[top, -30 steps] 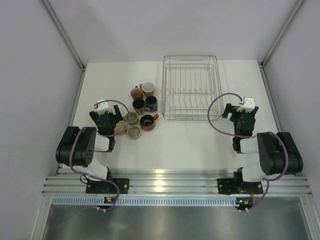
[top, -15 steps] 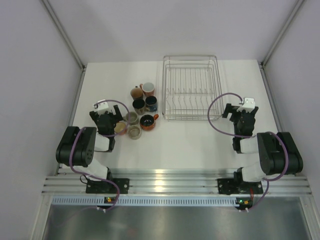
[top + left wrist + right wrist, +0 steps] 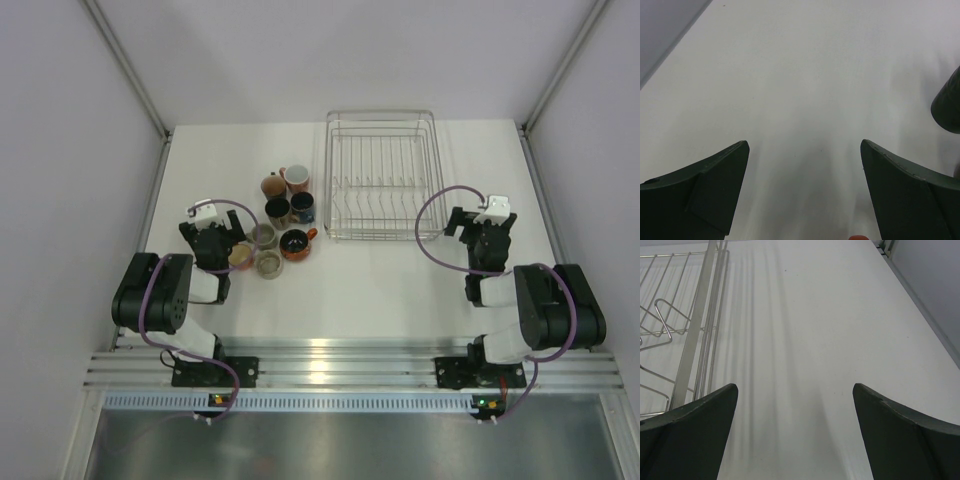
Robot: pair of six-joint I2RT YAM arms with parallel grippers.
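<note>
A: Just right of the left claw (image 3: 804, 145), a tight mug cluster (image 3: 277, 209) stands on the bench (image 3: 380, 290). Nearest is the peach mug (image 3: 240, 257), upright, with a grey mug (image 3: 269, 264) just beside it. Claw state?
B: Fingers wide apart, nothing between them, over the bench. Right claw (image 3: 795, 387) same: spread wide, holding nothing, just beside the dish rack (image 3: 380, 236), right of its wire rail.
A: Handling for the peach mug?
B: Looks ceramic, so I'd judge it rigid, fairly heavy for its size, glazed and slippery, and it'd chip if knocked. Neighbours crowd it. Best bite is across the rim wall, one finger inside, or else the handle, but I can't tell where the handle points.
A: Rack?
B: Stiff wire, probably light. Take it by the rim rail.
A: Change from a second ago?
B: None. Arms, mugs and rack are all in the same spots.
</note>
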